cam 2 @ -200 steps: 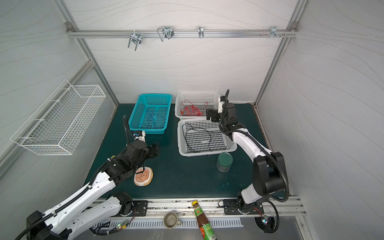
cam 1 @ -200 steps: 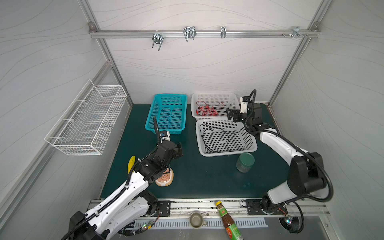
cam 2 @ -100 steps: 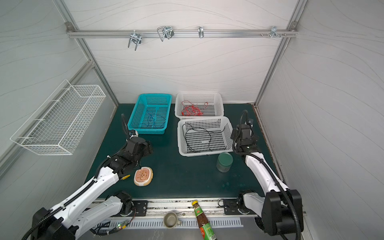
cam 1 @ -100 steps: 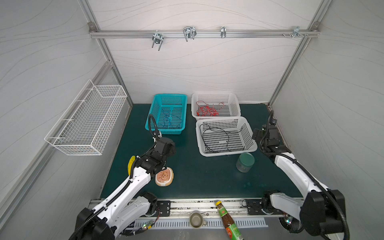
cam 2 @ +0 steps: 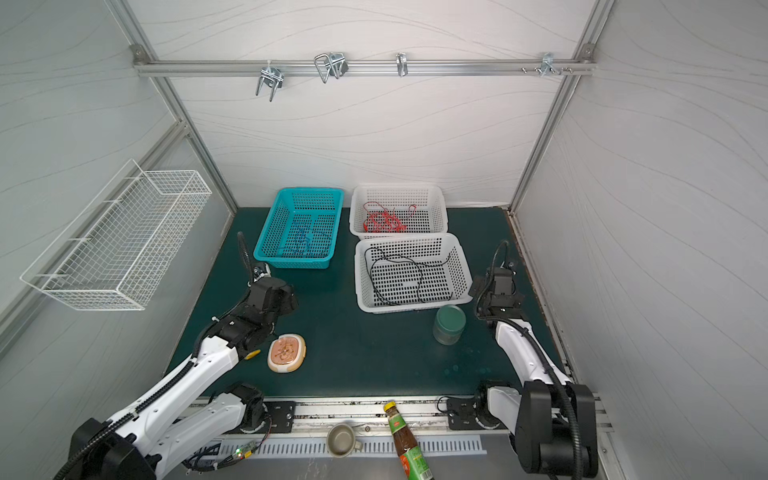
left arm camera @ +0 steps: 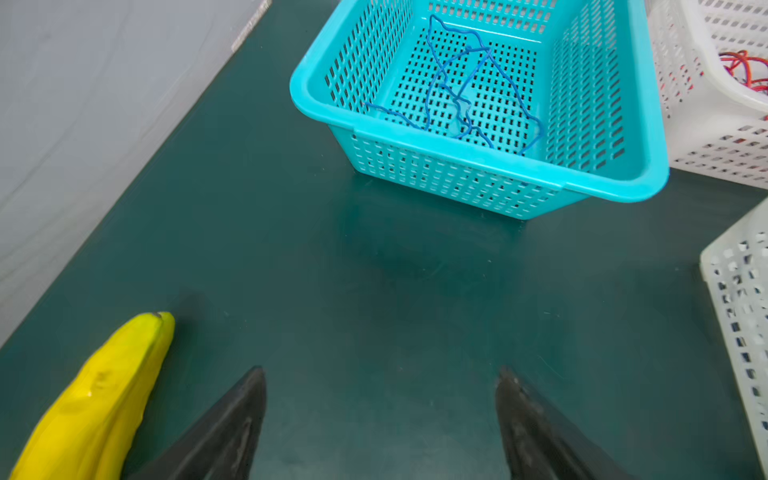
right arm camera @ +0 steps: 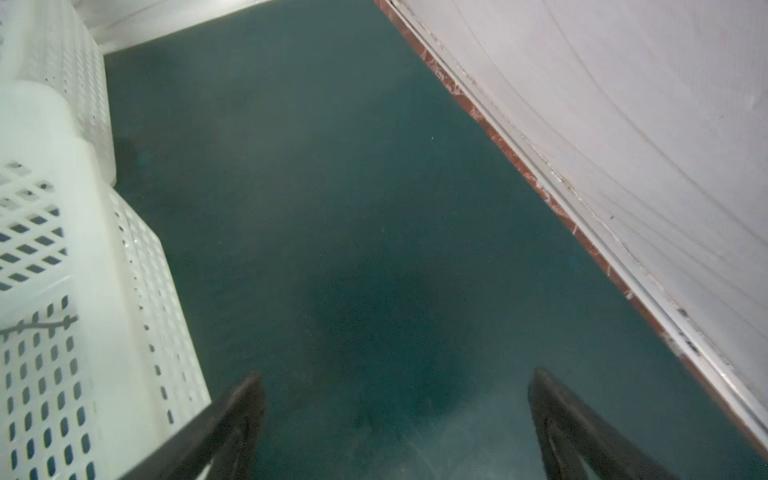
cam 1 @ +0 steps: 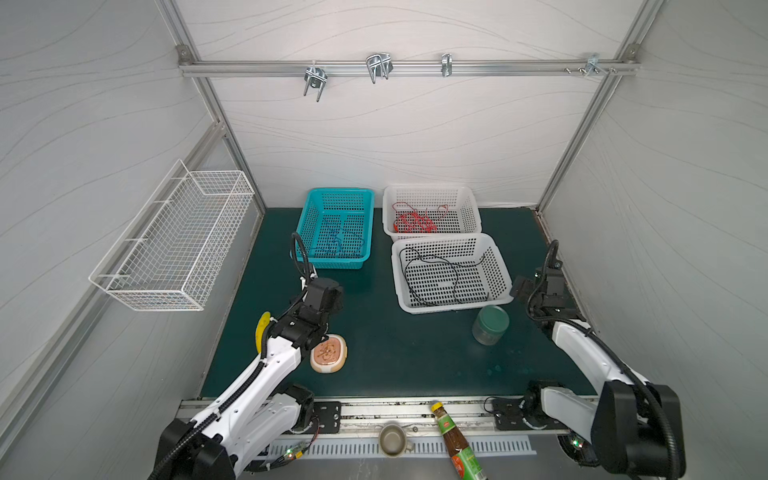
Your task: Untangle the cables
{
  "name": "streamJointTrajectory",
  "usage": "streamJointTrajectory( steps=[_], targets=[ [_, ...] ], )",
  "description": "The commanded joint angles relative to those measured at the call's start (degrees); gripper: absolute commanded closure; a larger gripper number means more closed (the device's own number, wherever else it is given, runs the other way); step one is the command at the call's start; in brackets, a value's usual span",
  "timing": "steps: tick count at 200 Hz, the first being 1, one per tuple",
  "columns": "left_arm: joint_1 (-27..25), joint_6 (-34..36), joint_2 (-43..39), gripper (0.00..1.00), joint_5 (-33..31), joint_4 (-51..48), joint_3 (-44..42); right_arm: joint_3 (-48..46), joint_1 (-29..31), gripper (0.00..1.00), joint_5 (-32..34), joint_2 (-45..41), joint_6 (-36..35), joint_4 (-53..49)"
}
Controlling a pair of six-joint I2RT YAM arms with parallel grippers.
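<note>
The cables lie apart in three baskets. A blue cable [cam 1: 338,240] [left arm camera: 469,83] rests in the teal basket [cam 1: 307,224]. A red cable [cam 1: 413,221] [cam 2: 384,221] is bunched in the far white basket [cam 1: 471,203]. A black cable [cam 1: 440,270] [cam 2: 399,270] loops in the near white basket [cam 1: 500,266]. My left gripper [left arm camera: 381,372] [cam 1: 330,291] hovers open and empty over bare mat in front of the teal basket. My right gripper [right arm camera: 397,374] [cam 1: 525,286] is open and empty beside the near white basket's right side.
A yellow banana [left arm camera: 95,399] lies close to my left gripper, and a tan oval dish [cam 1: 329,353] sits by the left forearm. A green-lidded jar [cam 1: 490,324] stands in front of the near white basket. The right wall [right arm camera: 623,124] runs close to my right gripper.
My right gripper has drawn back from the far white basket to the near basket's right side. My left gripper swung a little left and back. Both stayed open.
</note>
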Motion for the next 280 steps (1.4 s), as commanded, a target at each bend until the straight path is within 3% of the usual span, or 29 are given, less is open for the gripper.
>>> streamJointTrajectory(
  steps=[1,76,128,179,193,208,239,263,280],
  targets=[
    [2.03,3.03,1.08,0.13,0.20,5.13,0.30,-1.88,1.48,0.01,-6.24,2.85,-1.12,6.22],
    [8.20,7.90,6.43,0.14,3.26,15.54,-1.65,-0.80,5.73,0.01,-10.20,13.01,-11.18,21.11],
    [13.19,14.11,8.19,0.14,7.26,36.17,-8.73,-2.66,5.72,0.01,-15.01,17.07,-17.27,33.86],
    [17.08,17.70,17.34,0.14,8.92,49.62,-10.86,-7.32,5.01,0.01,-21.72,26.76,-19.01,53.53],
    [17.69,18.41,20.84,0.14,9.76,53.77,-11.26,-5.59,5.45,0.01,-21.62,25.09,-19.26,47.18],
    [17.81,19.77,24.63,0.15,9.79,59.24,-11.44,-6.44,6.19,0.01,-21.21,26.07,-20.23,50.26],
    [20.16,20.10,30.45,0.15,17.10,63.66,-10.05,-4.95,6.18,0.01,-19.51,25.74,-19.14,46.86],
    [20.20,21.35,37.07,0.14,17.50,76.43,-12.75,-3.73,5.23,0.01,-20.73,26.05,-18.28,44.95],
    [20.21,20.43,35.13,0.14,18.10,71.16,-12.07,-2.94,4.14,0.01,-22.29,26.32,-17.53,43.75]
  ],
)
